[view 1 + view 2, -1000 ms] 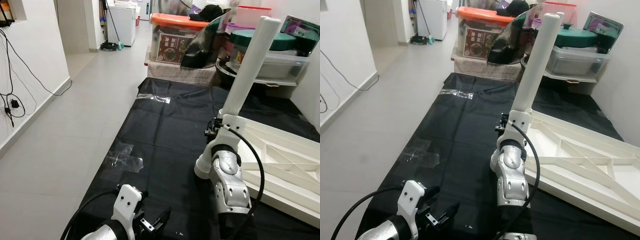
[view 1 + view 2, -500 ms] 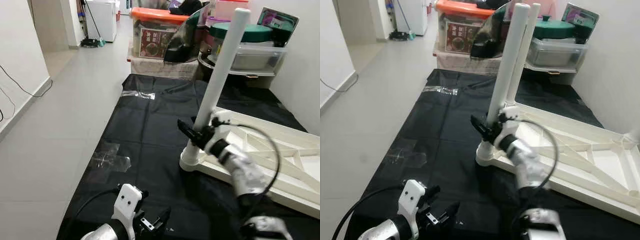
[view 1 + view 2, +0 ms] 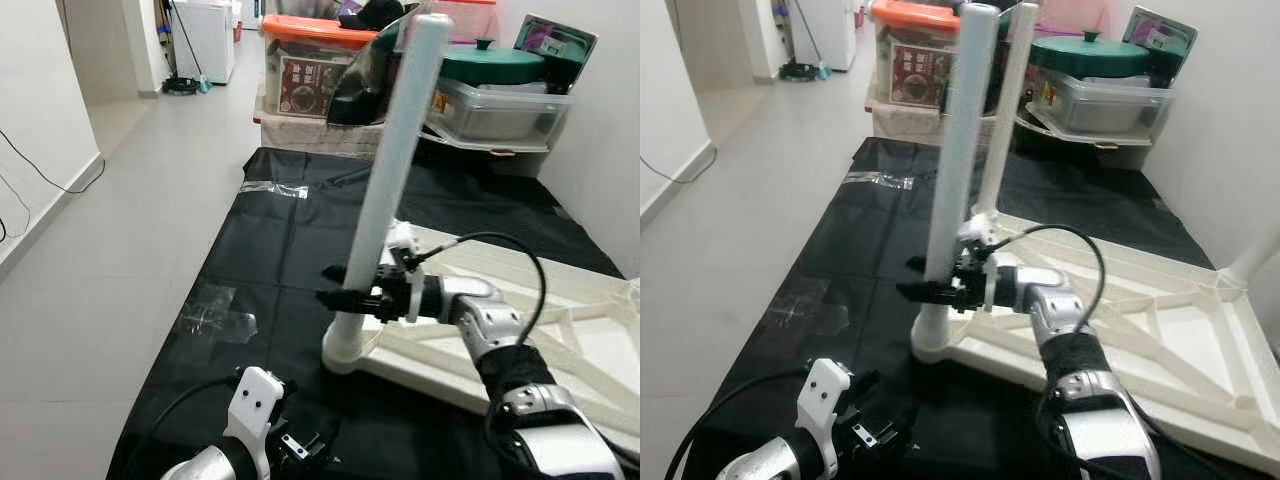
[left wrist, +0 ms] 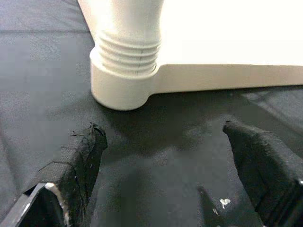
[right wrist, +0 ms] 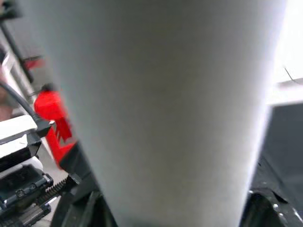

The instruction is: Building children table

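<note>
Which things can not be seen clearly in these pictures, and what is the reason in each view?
- Right wrist view: the white table leg is so near and blurred that no thread or seam shows.
- Right gripper: the leg hides whether its jaws press on it.
- Left wrist view: the leg's top is cut off above the threaded socket.
- Upturned tabletop: its far corner passes the picture edge.

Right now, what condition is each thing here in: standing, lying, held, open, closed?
Near table leg: upright, seated in the corner socket, threads showing at its base.
Tabletop: lying upside down on the black sheet.
Right gripper: fingers either side of the leg.
Left gripper: open, low over the sheet.
Orange-lidded bin: lid on.
</note>
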